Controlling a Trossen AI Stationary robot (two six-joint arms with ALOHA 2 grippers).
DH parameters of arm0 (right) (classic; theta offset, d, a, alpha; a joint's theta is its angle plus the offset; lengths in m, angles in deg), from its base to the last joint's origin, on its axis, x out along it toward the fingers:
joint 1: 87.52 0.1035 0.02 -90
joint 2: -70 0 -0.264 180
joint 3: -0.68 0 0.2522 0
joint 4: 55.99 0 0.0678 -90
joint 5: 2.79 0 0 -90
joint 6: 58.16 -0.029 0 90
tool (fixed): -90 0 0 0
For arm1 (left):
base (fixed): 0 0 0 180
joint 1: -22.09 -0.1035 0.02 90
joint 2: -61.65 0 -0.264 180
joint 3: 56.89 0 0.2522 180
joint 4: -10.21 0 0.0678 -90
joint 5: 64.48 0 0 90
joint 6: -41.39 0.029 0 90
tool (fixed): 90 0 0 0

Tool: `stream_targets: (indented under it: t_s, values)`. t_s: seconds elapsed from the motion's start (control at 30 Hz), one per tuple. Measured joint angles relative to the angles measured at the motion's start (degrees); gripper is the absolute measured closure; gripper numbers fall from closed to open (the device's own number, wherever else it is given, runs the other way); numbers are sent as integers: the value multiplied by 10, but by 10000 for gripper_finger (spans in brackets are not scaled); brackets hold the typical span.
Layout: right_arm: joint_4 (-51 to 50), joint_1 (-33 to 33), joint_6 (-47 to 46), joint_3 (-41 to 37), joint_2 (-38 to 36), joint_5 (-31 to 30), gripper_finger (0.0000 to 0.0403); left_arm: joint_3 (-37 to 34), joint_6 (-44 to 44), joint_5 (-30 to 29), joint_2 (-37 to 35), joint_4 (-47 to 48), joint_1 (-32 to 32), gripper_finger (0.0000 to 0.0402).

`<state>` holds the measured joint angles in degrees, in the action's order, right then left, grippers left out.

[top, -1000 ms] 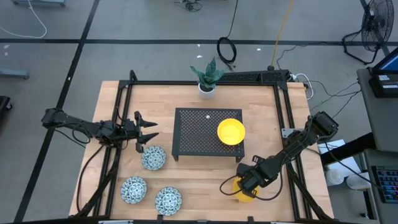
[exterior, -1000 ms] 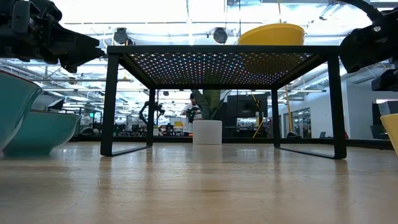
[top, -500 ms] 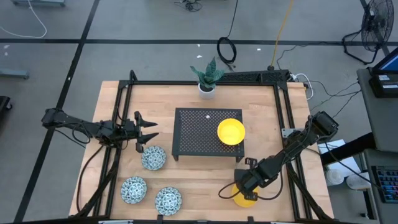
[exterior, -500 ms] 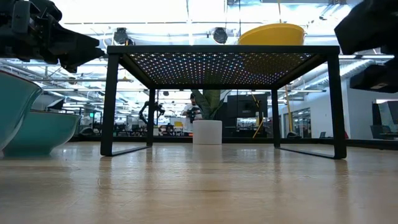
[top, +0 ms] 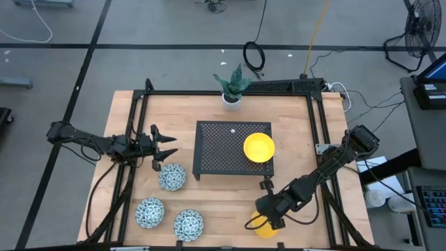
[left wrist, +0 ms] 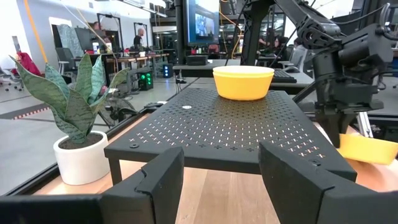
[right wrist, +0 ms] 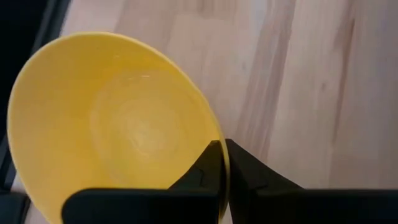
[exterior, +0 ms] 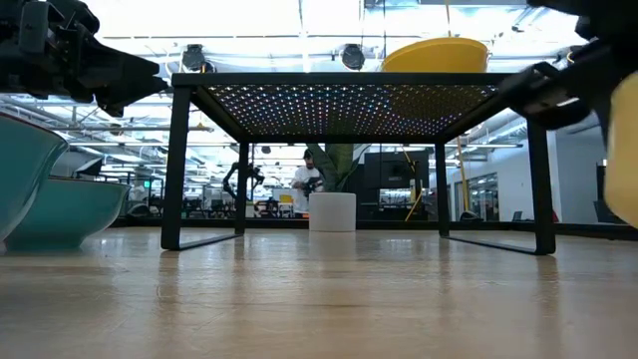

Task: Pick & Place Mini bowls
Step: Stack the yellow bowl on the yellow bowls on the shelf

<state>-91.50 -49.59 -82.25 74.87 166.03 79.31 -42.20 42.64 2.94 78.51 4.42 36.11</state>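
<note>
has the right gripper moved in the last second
Yes. In the high view the right gripper, jaws shut on a yellow bowl, has drifted toward the table's near edge and leftward, away from the black mesh stand.

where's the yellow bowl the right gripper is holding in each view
High view: held yellow bowl at bottom centre-right, under the right gripper.
Low view: at the far right edge, off the table.
Left wrist view: at right, beside the black rack.
Right wrist view: fills the left, rim pinched.
Shared landmark: the black rack, except in the right wrist view.
</note>
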Motion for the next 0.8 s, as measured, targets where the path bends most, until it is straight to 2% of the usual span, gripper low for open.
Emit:
stream_targets:
  t_s: [0.23, 0.8]
  values:
    - [63, 0, 57, 0, 0, -58, 403, 0, 0, 0, 0, 0, 0, 190]
    - [209, -1, 167, -1, 0, -73, 403, 0, 0, 0, 0, 0, 0, 190]
